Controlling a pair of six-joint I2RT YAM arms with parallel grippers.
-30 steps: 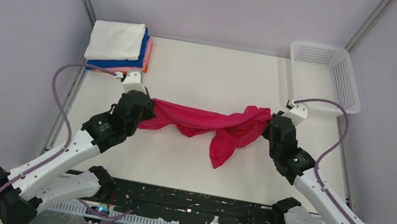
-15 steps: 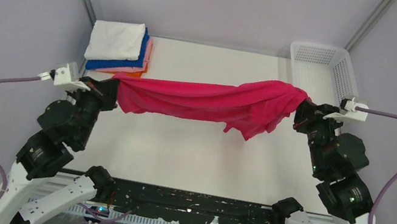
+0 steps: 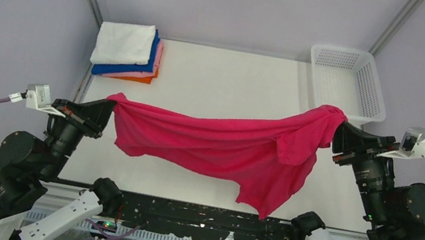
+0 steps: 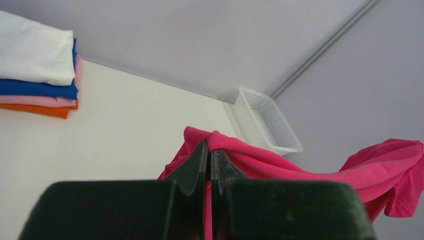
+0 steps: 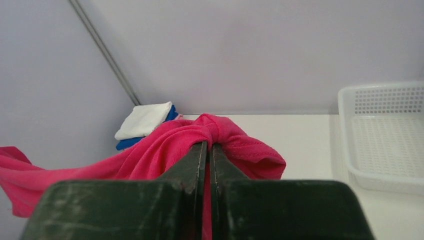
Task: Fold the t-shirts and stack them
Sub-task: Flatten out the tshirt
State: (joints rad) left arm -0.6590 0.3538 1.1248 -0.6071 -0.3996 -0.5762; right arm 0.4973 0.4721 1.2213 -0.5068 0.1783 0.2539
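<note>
A magenta-red t-shirt (image 3: 231, 146) hangs stretched in the air between my two grippers, sagging in the middle with a loose part dangling at the right. My left gripper (image 3: 111, 104) is shut on its left end (image 4: 210, 142). My right gripper (image 3: 336, 123) is shut on its right end (image 5: 210, 131). Both hold it well above the table. A stack of folded t-shirts (image 3: 127, 51), white on top, then blue, pink and orange, lies at the table's far left corner; it also shows in the left wrist view (image 4: 37, 75) and the right wrist view (image 5: 144, 122).
A white plastic mesh basket (image 3: 347, 81) stands at the far right corner, also in the left wrist view (image 4: 265, 120) and the right wrist view (image 5: 382, 135). The white table (image 3: 229, 83) lies under the hanging shirt. Grey walls enclose the back and sides.
Both arms rose and drew apart sideways, lifting the magenta-red shirt off the table and spreading it wider. It now hangs higher and more open.
</note>
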